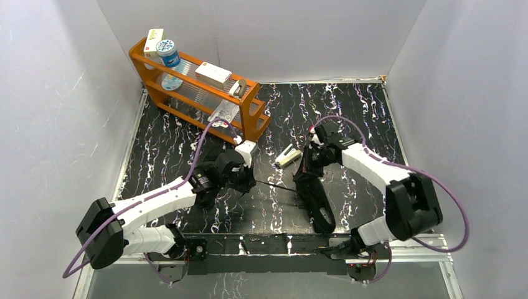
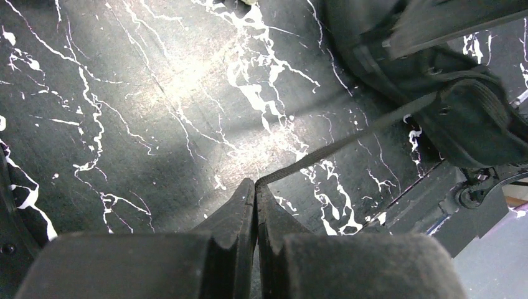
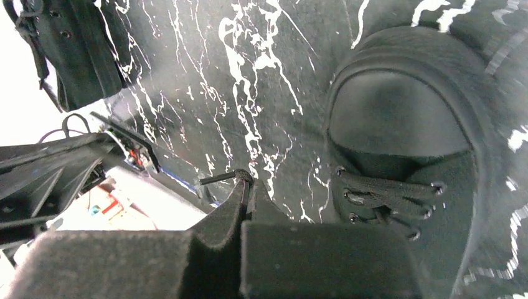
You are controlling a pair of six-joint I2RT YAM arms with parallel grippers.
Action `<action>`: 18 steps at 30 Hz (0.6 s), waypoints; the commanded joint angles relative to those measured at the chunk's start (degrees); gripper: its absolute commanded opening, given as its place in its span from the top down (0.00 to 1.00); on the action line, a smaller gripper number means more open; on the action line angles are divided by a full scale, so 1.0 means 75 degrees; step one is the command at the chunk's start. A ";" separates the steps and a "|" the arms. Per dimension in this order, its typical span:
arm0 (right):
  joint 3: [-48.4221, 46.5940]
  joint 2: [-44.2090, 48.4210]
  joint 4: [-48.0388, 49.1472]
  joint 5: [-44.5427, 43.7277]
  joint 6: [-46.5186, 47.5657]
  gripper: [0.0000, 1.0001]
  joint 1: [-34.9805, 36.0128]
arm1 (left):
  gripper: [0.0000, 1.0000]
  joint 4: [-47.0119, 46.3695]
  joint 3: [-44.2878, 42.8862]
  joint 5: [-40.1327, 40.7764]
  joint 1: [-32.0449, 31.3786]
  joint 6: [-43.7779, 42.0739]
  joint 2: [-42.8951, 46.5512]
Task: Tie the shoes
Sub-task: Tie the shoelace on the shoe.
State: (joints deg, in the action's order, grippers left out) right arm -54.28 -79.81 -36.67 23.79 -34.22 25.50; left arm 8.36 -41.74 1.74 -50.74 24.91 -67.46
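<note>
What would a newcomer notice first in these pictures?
First, the taut black lace that the left gripper pinches, stretched from a black shoe in the middle of the table. Next, the right gripper, shut on a lace end beside that shoe. An orange rack stands at the back left.

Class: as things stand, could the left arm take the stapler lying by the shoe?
Probably not at once. The left gripper is shut on a lace drawn taut to the shoe; it would have to release first. The stapler itself lies uncovered nearby.
</note>
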 commanded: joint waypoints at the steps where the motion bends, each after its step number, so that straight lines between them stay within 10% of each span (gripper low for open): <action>1: 0.0387 -0.0637 0.2040 0.1133 0.0330 1.00 -0.0026 | 1.00 0.0207 -0.0283 0.0185 0.0000 -0.0110 0.0279; 12: -0.2050 -0.0082 -0.3708 -0.3834 0.0471 1.00 -0.0859 | 1.00 0.0426 -0.0200 -0.0010 -0.0006 0.0007 0.0368; 18: -0.1267 -0.0145 -0.4963 -0.4996 -0.0002 1.00 -0.2512 | 1.00 0.0941 -0.0169 0.0084 0.0001 0.0173 0.0491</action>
State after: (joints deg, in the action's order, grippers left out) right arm -67.59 -80.84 -60.97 -3.25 -31.57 13.10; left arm 11.09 -42.17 1.28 -50.78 25.30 -66.63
